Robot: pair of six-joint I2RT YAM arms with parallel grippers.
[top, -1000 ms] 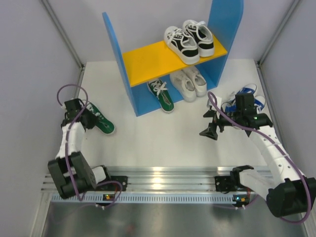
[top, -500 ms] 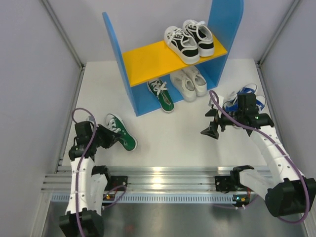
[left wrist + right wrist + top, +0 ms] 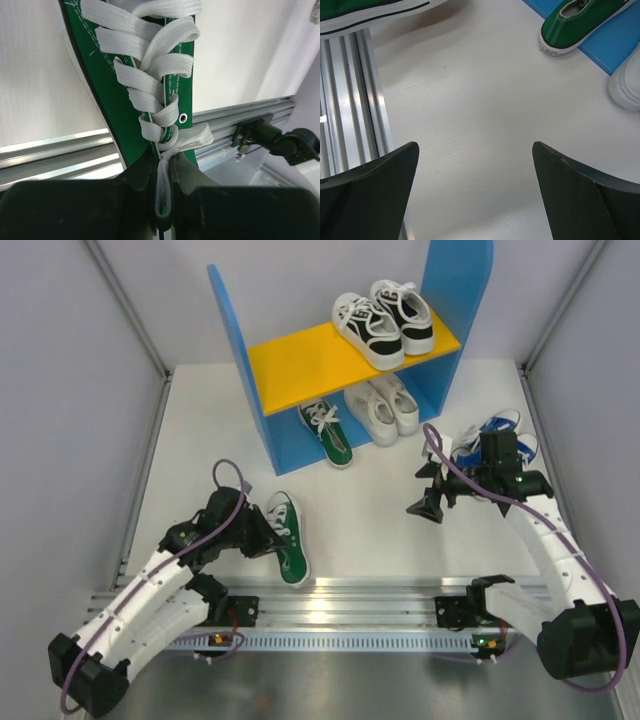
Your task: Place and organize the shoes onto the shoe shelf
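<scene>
My left gripper (image 3: 262, 535) is shut on a green shoe with white laces (image 3: 288, 540), pinching its lace loop and collar; the shoe's heel points at the near rail. In the left wrist view the fingers (image 3: 137, 182) clamp the lace of the green shoe (image 3: 115, 90). The shoe shelf (image 3: 240, 370) has blue sides and an orange board (image 3: 295, 365). Under the board stand the other green shoe (image 3: 328, 433) and the white pair (image 3: 385, 405). The blue pair (image 3: 505, 432) lies at right, partly hidden behind my right arm. My right gripper (image 3: 428, 498) is open and empty (image 3: 475, 165) above the table.
A black-and-white pair (image 3: 385, 320) sits on the orange board's right half. An aluminium rail (image 3: 330, 600) runs along the near edge. Grey walls close in both sides. The right wrist view shows the shelved green shoe (image 3: 580, 17) and a white heel (image 3: 626, 85).
My left arm has swung from the far left toward the near centre, carrying the green shoe and turning its heel toward the rail. The right arm has barely moved.
</scene>
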